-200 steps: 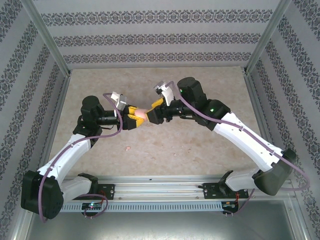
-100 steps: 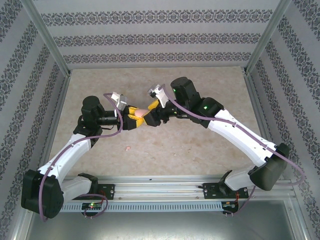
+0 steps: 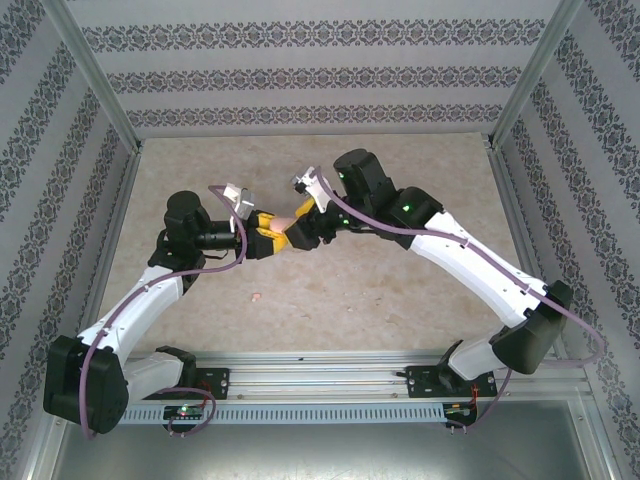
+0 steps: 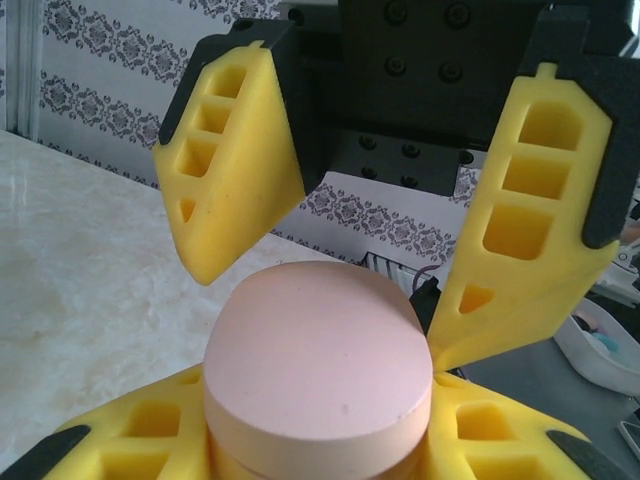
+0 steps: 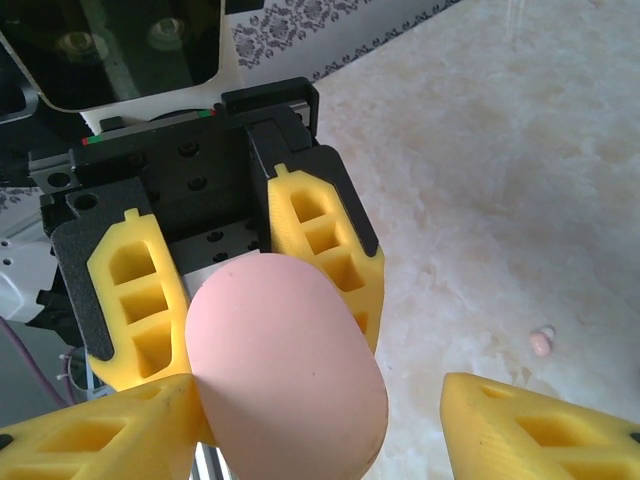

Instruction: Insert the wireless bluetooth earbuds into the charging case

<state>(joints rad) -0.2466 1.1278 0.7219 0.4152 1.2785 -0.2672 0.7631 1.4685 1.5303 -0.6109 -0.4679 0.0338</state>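
The salmon-pink oval charging case [image 3: 285, 226] is lifted above the table middle, closed, with my left gripper [image 3: 272, 240] shut on its lower half. In the left wrist view the case [image 4: 318, 350] sits between my own yellow fingers [image 4: 120, 440]. My right gripper [image 3: 300, 226] stands open around the case's top. In the right wrist view its left finger [image 5: 100, 430] is at the edge of the case [image 5: 285, 370] and its right finger stands well apart from it. One pale pink earbud [image 3: 257, 296] lies on the table near the front; it is seen too in the right wrist view [image 5: 541, 343].
Patterned walls and metal frame posts [image 3: 95, 90] enclose the marble-look table [image 3: 420, 170]. A rail [image 3: 320, 375] carrying both arm bases runs along the near edge. A white tub [image 4: 600, 350] sits beyond the table edge.
My right arm has swung left and brought its open gripper closer around the case. The left arm and the case have stayed still.
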